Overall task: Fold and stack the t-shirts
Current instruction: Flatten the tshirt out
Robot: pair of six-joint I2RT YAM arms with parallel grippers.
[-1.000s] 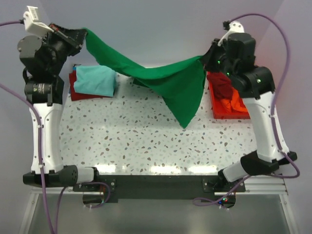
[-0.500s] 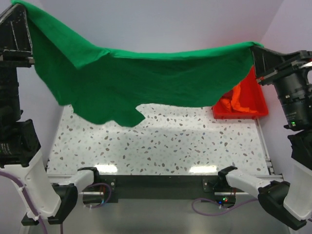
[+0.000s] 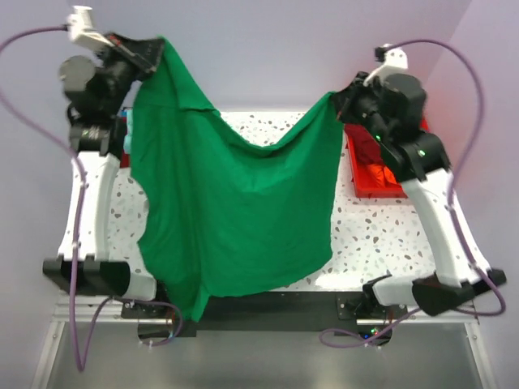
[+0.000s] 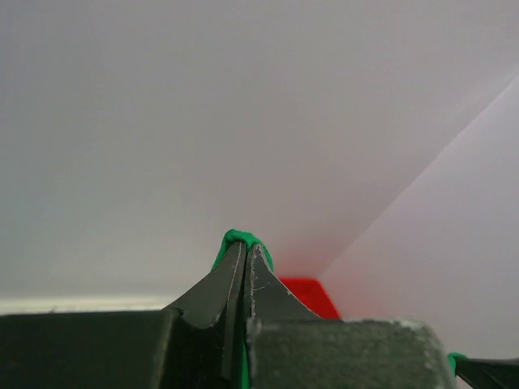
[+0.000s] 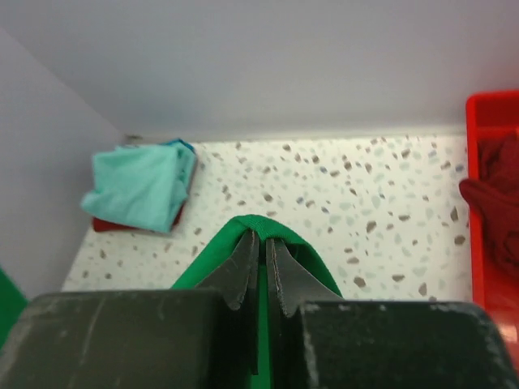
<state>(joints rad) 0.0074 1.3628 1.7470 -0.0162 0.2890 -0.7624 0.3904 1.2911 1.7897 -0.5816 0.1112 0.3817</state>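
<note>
Green t-shirt [image 3: 235, 211] drapes softly, pinched by left tool [image 4: 245, 253] and right tool [image 5: 261, 240].

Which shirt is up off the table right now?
The bright green t-shirt, hanging between left gripper and right gripper; the light teal t-shirt lies folded, ungripped.

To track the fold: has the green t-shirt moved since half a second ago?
Yes. The green t-shirt now reaches past the near edge of the table; earlier it covered only the far half.
</note>
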